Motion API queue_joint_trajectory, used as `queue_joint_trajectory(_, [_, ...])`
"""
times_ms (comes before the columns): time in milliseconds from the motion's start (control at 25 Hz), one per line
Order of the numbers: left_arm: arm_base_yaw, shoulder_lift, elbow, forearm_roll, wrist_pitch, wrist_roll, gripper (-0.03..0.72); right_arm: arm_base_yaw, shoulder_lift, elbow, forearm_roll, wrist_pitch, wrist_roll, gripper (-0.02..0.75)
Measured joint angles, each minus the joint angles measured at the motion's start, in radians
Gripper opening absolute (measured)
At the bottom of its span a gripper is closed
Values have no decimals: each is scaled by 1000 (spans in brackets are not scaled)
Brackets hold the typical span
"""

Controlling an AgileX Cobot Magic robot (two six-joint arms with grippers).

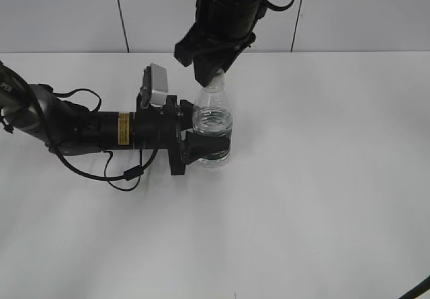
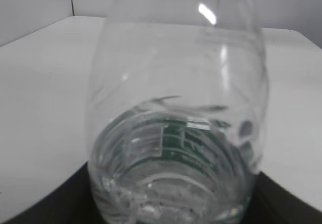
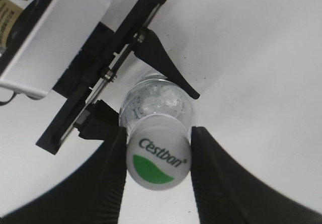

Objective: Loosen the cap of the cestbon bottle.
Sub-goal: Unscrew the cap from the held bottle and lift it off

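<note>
Currently the cestbon bottle (image 1: pixel 213 130) stands upright around the middle of the tabletop, about midway between its left and right edges, with the left gripper (image 1: pixel 209 148) clamped around its lower body from the side. From above, the right gripper (image 3: pixel 158 158) has its fingers (image 3: pixel 214 173) pressed against both sides of the cap (image 3: pixel 158 156), apparently gripping it. Should the twist outrun the left grip, the thin bottle could likely spin, crumple or tip, leaving the cap tight.

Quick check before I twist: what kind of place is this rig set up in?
Probably a lab test bench: a bare white table, plain pale wall panels, and only the bottle held between two grippers.
</note>
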Motion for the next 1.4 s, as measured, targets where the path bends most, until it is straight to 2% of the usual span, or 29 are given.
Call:
queue_joint_trajectory(120, [0,0,0,1,0,0,409,0,0,0,4,0,-208,293])
queue_joint_trajectory(360, [0,0,0,2,0,0,409,0,0,0,7,2,-853,293])
queue_joint_trajectory(520, [0,0,0,0,0,0,409,0,0,0,-1,1,-989,293])
queue_joint_trajectory(800, [0,0,0,0,1,0,409,0,0,0,0,1,-1000,305])
queue_joint_trajectory(840, [0,0,0,0,1,0,409,0,0,0,0,1,-992,328])
queue_joint_trajectory(1000, [0,0,0,1,-1,0,409,0,-4,0,-8,1,-931,507])
queue_joint_trajectory(1160, [0,0,0,1,-1,0,409,0,-27,0,6,1,-829,570])
queue_joint_trajectory(1320, [0,0,0,1,-1,0,409,0,-40,0,47,1,-558,578])
queue_joint_trajectory(1400, [0,0,0,1,-1,0,409,0,-40,0,52,1,-312,578])
